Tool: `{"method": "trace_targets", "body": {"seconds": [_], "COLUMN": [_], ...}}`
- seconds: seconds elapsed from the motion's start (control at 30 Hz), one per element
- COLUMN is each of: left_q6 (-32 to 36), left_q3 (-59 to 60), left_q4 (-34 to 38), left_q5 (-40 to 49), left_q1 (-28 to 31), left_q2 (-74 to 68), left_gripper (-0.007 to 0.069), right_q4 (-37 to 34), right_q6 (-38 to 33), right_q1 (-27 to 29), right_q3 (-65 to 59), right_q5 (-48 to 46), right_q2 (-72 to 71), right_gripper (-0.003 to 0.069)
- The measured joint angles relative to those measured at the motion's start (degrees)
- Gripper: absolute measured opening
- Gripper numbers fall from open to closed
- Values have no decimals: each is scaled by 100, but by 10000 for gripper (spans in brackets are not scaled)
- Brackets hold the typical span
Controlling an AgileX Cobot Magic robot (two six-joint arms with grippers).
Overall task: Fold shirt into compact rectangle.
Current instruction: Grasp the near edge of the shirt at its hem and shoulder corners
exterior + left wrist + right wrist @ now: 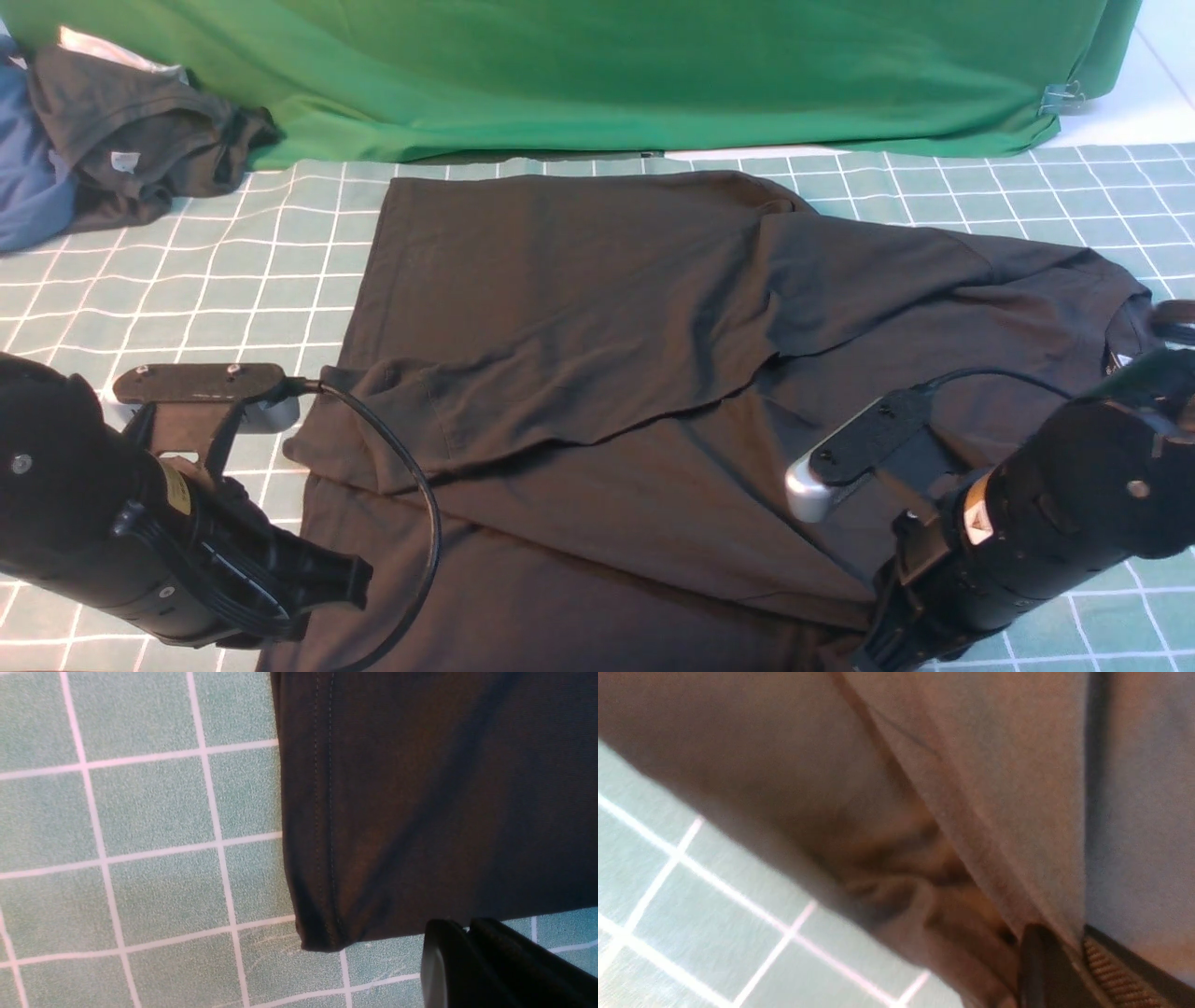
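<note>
Two grippers: left (467, 926) closed and empty, right (1059, 933) apparently pinching one shirt (597, 373).

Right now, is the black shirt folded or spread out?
Partly folded: the shirt lies wide, one sleeve laid across its body.

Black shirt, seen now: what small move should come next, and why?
Probably lift the right gripper slightly: it is shut on the shirt's gathered cloth, which still lies spread out, while the left gripper is shut and empty.
</note>
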State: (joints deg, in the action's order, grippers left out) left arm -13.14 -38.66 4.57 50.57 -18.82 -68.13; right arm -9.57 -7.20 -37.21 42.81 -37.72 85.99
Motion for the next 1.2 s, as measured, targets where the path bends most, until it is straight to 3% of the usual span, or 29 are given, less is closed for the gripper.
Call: {"method": "trace_targets", "body": {"seconds": [0.4,0.6,0.67,0.73,0.8,0.97,1.1,1.2], "left_q6": [0,0,0,0,0,0,37,92], "left_q3": [0,0,0,0,0,0,0,0], "left_q4": [0,-2,-2,-7,-7,-7,90,145], "left_q5": [0,0,0,12,51,142,144,149], "left_q1": [0,0,0,0,0,0,0,0], "left_q2": [7,7,7,7,7,7,7,7], "left_gripper": [11,11,11,11,11,11,11,11], "right_q4": [37,37,57,195,561,2034,2114,1724], "right_q6": [388,399,389,386,558,1296,1365,1366], "right_q1": [0,-7,-7,-7,-7,125,765,1769], "right_q3": [-5,-5,-5,14,104,193,252,412], "right_q5": [-675,-638,-679,-848,-1134,-1326,-871,-375], "right_q2": [-469,-469,-474,-474,-474,-494,-494,-488], "right_gripper": [55,306,426,465,455,332,323,325]}}
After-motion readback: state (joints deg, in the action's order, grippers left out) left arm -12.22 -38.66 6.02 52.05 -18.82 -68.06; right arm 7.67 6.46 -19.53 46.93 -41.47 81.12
